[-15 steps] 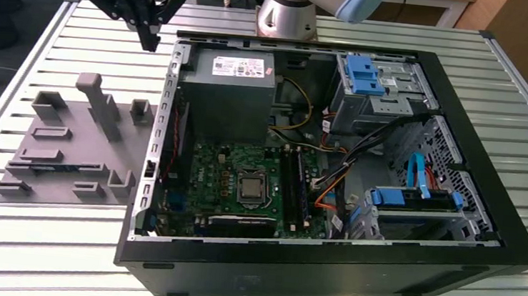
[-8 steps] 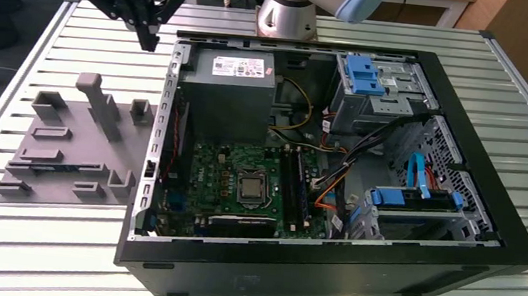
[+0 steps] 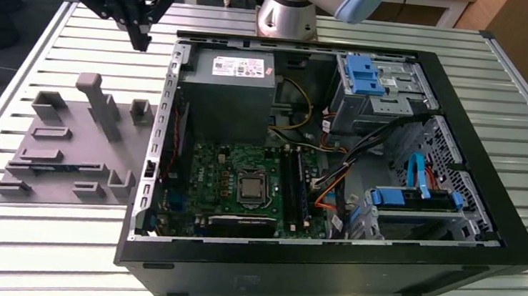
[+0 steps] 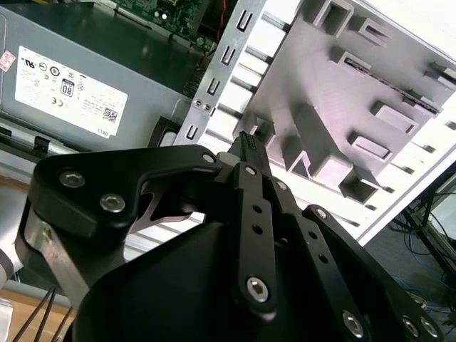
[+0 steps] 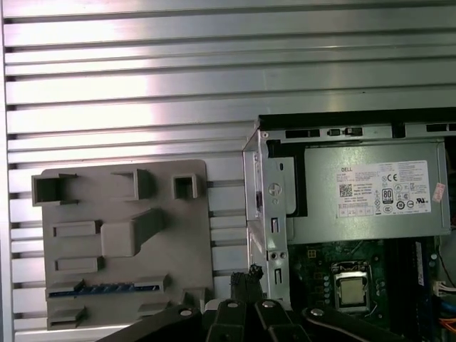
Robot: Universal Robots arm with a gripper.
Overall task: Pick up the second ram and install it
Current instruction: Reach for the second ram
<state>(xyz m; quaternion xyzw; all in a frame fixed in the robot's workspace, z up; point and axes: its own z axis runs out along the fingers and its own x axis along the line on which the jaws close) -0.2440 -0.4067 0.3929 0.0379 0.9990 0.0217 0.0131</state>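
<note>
Second ram (image 5: 103,288) stands on its long edge in a slot of the grey fixture (image 3: 75,121), by the table (image 3: 7,240) edge on the exterior view's left. Gripper (image 3: 142,42) hovers near the table's far edge, well apart from it, fingers pinched together, empty. Open PC case (image 3: 339,162) sits just right of the fixture.
</note>
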